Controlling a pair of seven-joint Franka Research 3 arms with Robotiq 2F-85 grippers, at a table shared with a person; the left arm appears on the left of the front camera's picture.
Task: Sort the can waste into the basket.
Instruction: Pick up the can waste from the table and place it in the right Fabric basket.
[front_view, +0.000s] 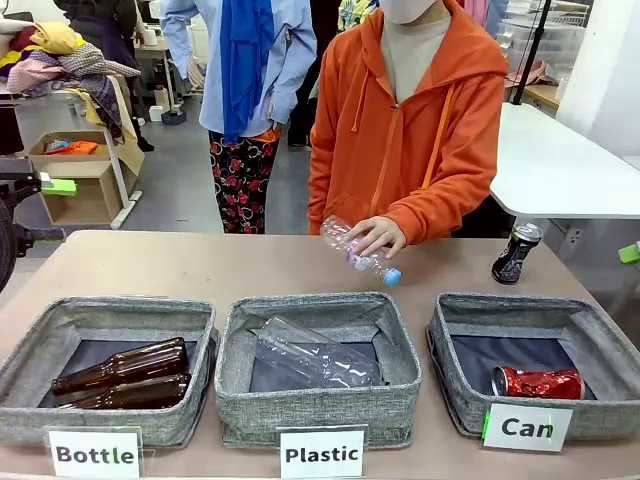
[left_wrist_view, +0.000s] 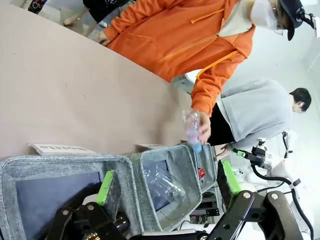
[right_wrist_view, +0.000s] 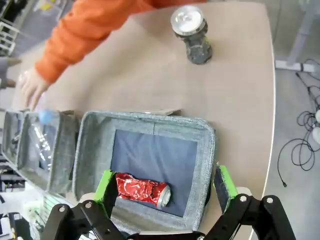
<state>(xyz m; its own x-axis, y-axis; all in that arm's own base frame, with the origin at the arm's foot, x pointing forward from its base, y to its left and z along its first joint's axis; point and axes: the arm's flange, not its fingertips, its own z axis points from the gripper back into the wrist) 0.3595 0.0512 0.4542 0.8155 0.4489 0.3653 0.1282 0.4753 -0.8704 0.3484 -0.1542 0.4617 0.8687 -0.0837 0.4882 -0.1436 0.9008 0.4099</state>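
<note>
Black can (front_view: 516, 252) stands upright near the table's (front_view: 250, 265) far right edge while the crushed red can (front_view: 538, 382) lies in the right-hand basket (front_view: 600, 420); the right gripper (right_wrist_view: 165, 182) and left gripper (left_wrist_view: 167, 181) gape wide and empty, and a clumsy approach could knock it rolling off.

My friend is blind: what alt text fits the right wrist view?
A crushed red can lies inside a grey fabric basket, seen from above between the robot's open green-padded jaws. Beyond the basket a black can stands upright on the tan table, and a person's hand in an orange sleeve holds a clear bottle by the neighbouring basket.
</note>
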